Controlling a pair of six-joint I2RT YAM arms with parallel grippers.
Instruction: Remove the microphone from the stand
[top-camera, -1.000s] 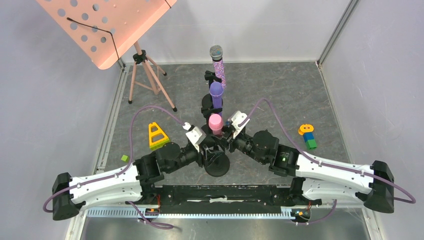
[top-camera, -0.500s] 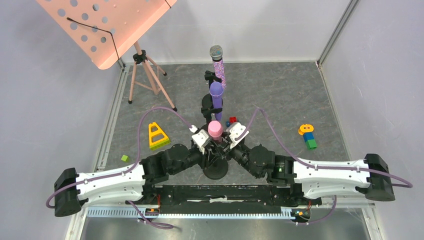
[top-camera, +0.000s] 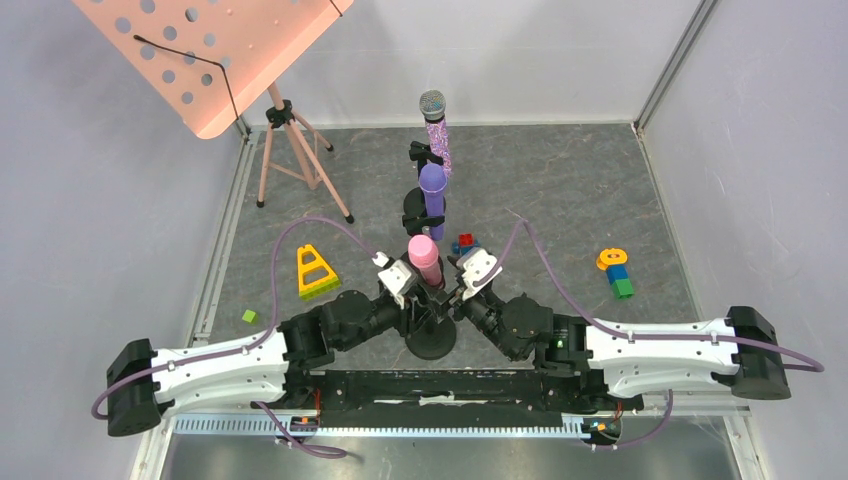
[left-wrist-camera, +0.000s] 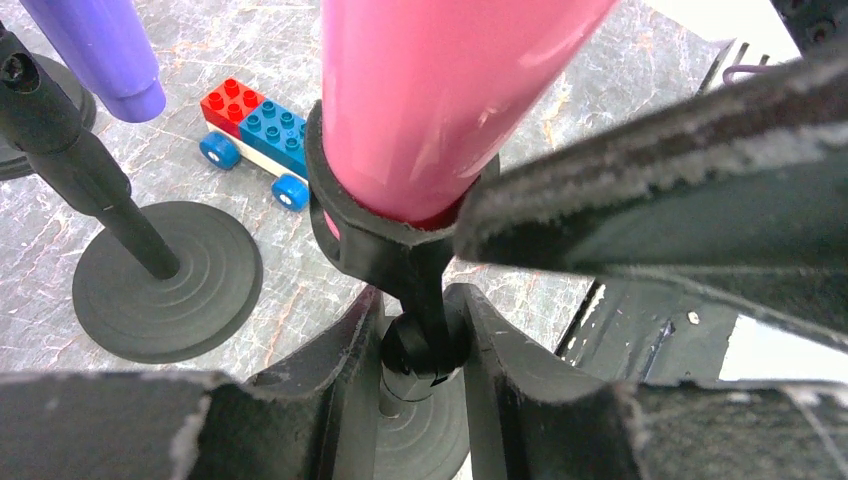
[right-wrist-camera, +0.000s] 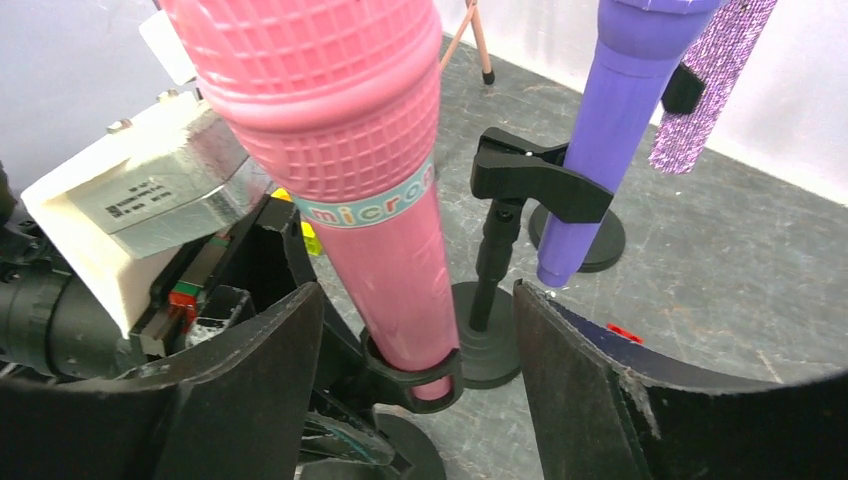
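Note:
The pink microphone (top-camera: 424, 255) stands in the ring clip (right-wrist-camera: 415, 375) of the nearest black stand (top-camera: 432, 340). Seen from the left wrist, the pink microphone (left-wrist-camera: 440, 90) rises from the clip (left-wrist-camera: 365, 235). My left gripper (left-wrist-camera: 425, 345) sits below that clip, shut on the stand's post joint, with a finger pressed on each side. My right gripper (right-wrist-camera: 420, 330) is open. Its fingers (right-wrist-camera: 250, 380) straddle the microphone's pink handle (right-wrist-camera: 395, 270) just above the ring, with a gap on both sides. In the top view, both grippers (top-camera: 412, 285) (top-camera: 458, 285) meet at the stand.
Behind stand a purple microphone (top-camera: 432, 190) and a glittery one (top-camera: 437, 130), each on a black stand. A red and blue brick car (left-wrist-camera: 255, 140) lies close by. Also on the floor are a yellow triangle (top-camera: 315, 270), a green cube (top-camera: 249, 316), stacked bricks (top-camera: 615, 272) and a pink music stand (top-camera: 290, 140).
Both arms stayed at the near stand. The left gripper narrowed onto the post. The right gripper opened wider around the pink handle. The microphone head leaned slightly left.

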